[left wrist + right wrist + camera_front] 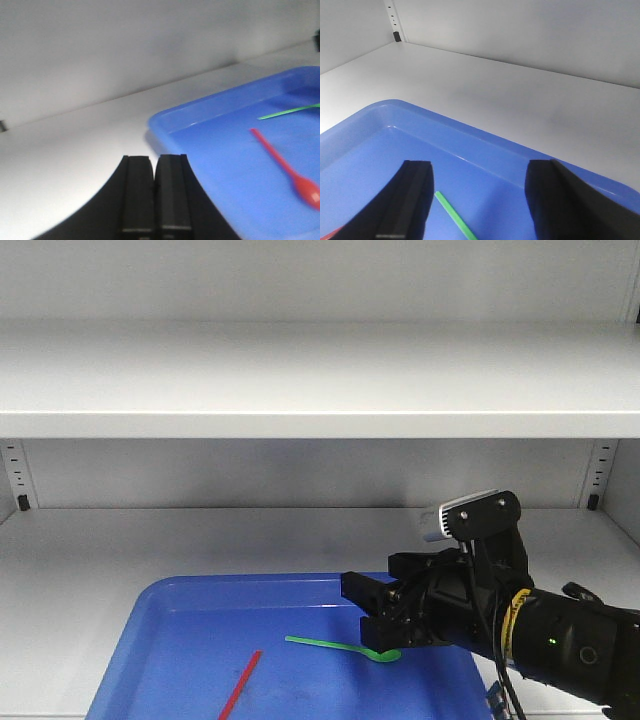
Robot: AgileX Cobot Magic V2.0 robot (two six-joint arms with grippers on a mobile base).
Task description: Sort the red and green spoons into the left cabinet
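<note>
Reaching in from the lower right of the front view, your right gripper point(378, 602) hovers low over the blue tray point(170, 640), fingers spread wide apart and holding nothing. Its wrist view shows the green spoon point(455, 216) handle running between the two fingers point(412, 200), though you probably cannot judge height above it from here. That green spoon lies flat inside the tray, bowl end just under the gripper. Beside it, apart, lies the red spoon point(287, 169). Your left gripper point(155, 192) sits clenched, fingers pressed together on nothing, over the white shelf point(75, 145) beside the tray's corner.
</note>
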